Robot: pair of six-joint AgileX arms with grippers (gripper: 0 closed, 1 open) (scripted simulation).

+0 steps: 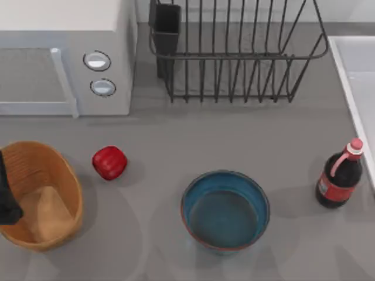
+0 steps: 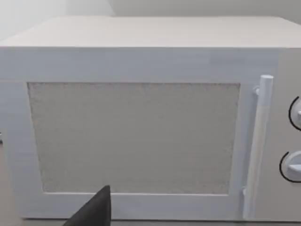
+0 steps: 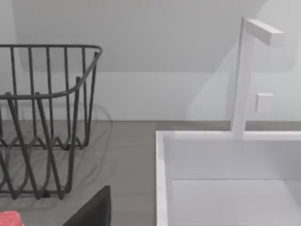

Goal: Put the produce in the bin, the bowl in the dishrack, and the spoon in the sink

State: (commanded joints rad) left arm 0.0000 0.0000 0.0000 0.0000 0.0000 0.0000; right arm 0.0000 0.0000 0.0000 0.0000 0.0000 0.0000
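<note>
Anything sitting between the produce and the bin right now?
No. In the top view, the stretch of table between the produce and the bin is bare; they sit close but apart.

left arm (image 1: 8, 193) sits at the table's left edge.

Sink (image 1: 357, 88) cut by right edge; microwave (image 1: 58, 58) by left.

Worktop (image 1: 176, 140): grey.
Back: microwave (image 1: 64, 58), dishrack (image 1: 234, 52).
Right: sink (image 1: 357, 76), bottle (image 1: 340, 175).
Front: bin (image 1: 61, 170), produce (image 1: 109, 162), bowl (image 1: 225, 211).
</note>
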